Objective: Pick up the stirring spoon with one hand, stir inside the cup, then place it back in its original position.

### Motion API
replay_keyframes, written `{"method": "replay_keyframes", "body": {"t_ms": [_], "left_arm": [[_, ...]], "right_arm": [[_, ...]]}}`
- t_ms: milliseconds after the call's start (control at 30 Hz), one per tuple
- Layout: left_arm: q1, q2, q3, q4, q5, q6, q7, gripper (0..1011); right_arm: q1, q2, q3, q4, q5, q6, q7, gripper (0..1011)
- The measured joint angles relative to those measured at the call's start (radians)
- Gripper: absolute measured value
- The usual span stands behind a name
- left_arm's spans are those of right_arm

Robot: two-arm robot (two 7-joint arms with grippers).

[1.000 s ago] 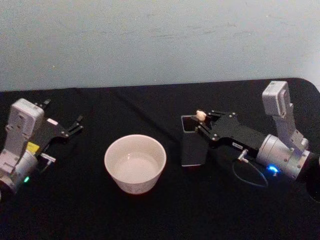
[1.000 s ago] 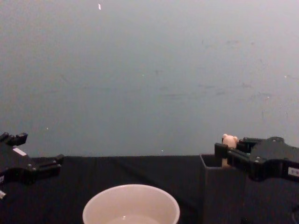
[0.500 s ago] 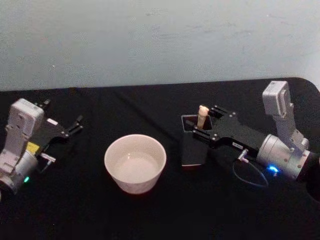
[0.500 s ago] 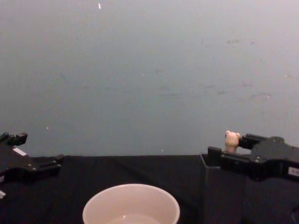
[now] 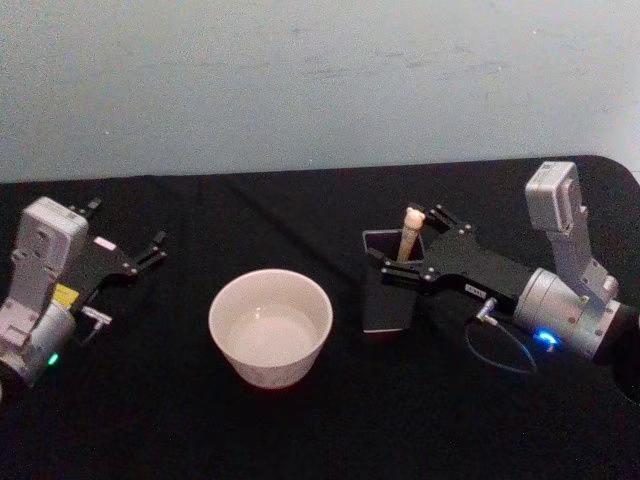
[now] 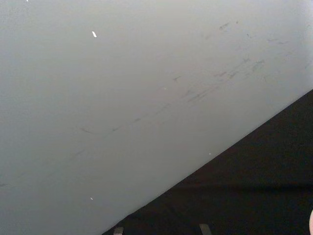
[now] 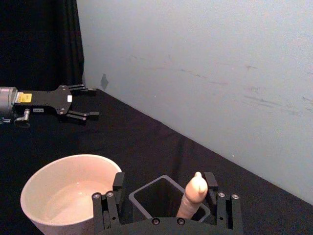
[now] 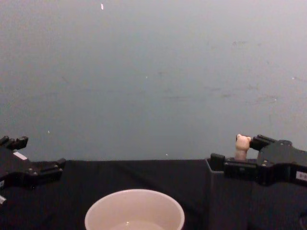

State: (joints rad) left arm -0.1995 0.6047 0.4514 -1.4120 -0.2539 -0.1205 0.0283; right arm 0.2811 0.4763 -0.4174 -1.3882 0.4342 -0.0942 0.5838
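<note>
The stirring spoon [image 5: 409, 232] is seen upright between the spread jaws of the right pincer [image 5: 412, 243], nearer one jaw, above the holder [image 5: 385, 285].

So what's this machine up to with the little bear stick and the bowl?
The right gripper sits at the mouth of the dark square holder, with a jaw on either side of the stirring spoon, whose bear-topped handle sticks up out of the holder. The jaws are open and don't pinch it. The cream cup stands beside the holder, nothing in it being stirred any more. The left gripper stays open off to the side above the black table.
</note>
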Motion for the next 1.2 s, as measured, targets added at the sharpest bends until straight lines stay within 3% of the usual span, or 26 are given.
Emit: {"method": "replay_keyframes", "body": {"t_ms": [300,433,633,767,800,900,1200], "left_arm": [[0.000,0.000,0.000,0.000,0.000,0.000,0.000,1001],[0.000,0.000,0.000,0.000,0.000,0.000,0.000,1001],[0.000,0.000,0.000,0.000,0.000,0.000,0.000,1001],[0.000,0.000,0.000,0.000,0.000,0.000,0.000,1001],[0.000,0.000,0.000,0.000,0.000,0.000,0.000,1001],[0.000,0.000,0.000,0.000,0.000,0.000,0.000,1001],[0.000,0.000,0.000,0.000,0.000,0.000,0.000,1001]], "right_arm": [[0.002,-0.005,0.018,-0.018,0.018,-0.027,0.003,1002],[0.001,-0.012,0.049,-0.044,0.036,-0.054,-0.014,1002],[-0.014,-0.037,0.121,-0.078,0.041,-0.084,-0.114,1002],[-0.028,-0.072,0.161,-0.071,-0.017,-0.073,-0.248,1002],[-0.028,-0.072,0.161,-0.071,-0.017,-0.073,-0.248,1002],[-0.031,-0.101,0.174,-0.031,-0.060,-0.025,-0.338,1002],[-0.026,-0.137,0.168,0.058,-0.107,0.048,-0.386,1002]]}}
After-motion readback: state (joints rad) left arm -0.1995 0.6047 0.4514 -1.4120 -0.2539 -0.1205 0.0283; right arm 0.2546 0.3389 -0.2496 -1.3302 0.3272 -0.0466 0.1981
